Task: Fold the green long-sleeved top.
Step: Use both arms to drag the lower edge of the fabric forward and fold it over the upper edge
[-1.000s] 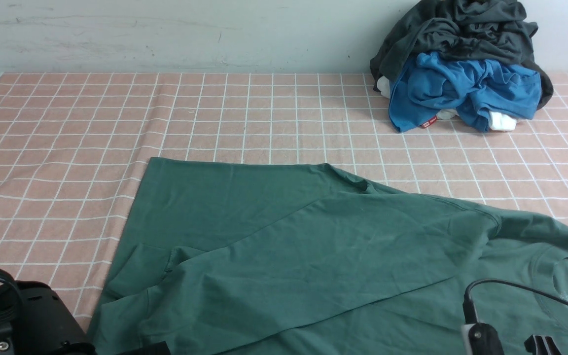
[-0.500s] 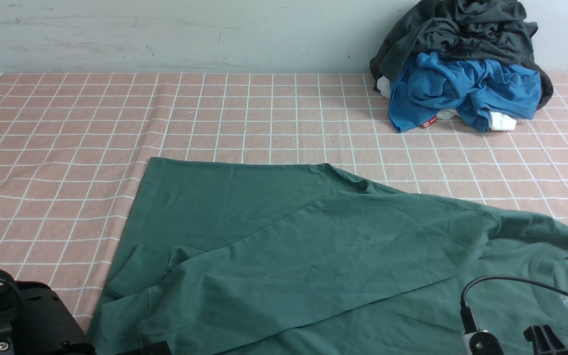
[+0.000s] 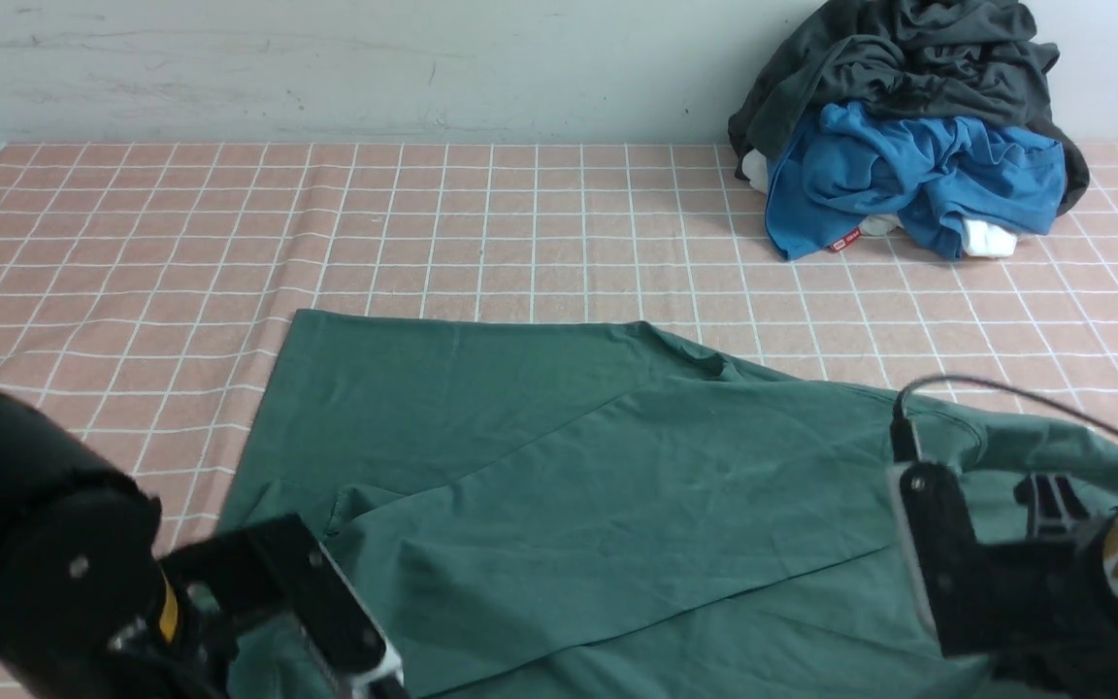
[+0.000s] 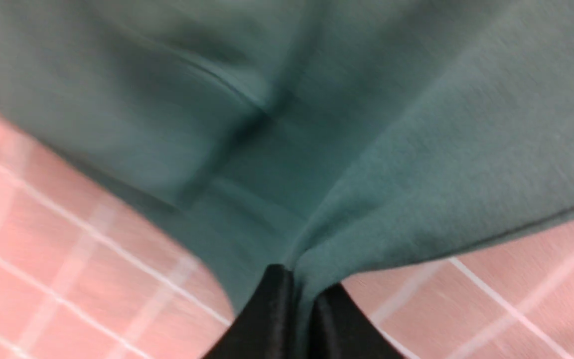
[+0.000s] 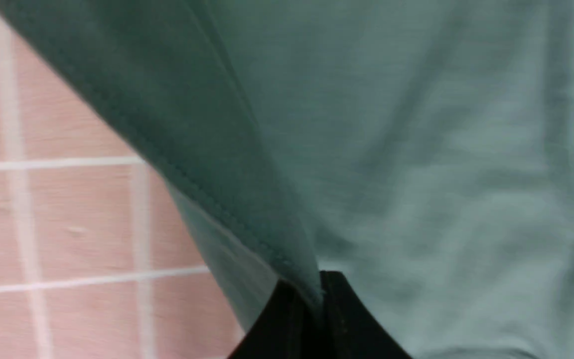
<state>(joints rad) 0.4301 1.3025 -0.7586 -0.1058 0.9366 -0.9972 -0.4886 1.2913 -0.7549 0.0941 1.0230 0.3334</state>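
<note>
Two grippers pinch a green top

The green long-sleeved top lies creased on the checked cloth. At its near side, the left gripper and right gripper are each closed on its fabric. Beyond the top, toward the right, sits a dark-and-blue clothing pile.

No lettering, number or sign can be read with certainty. A small red label with pale marks sticks out at the lower edge of the bright blue garment, in the pile near the far edge of the counter, toward its right corner; its characters are too small to make out.
</note>
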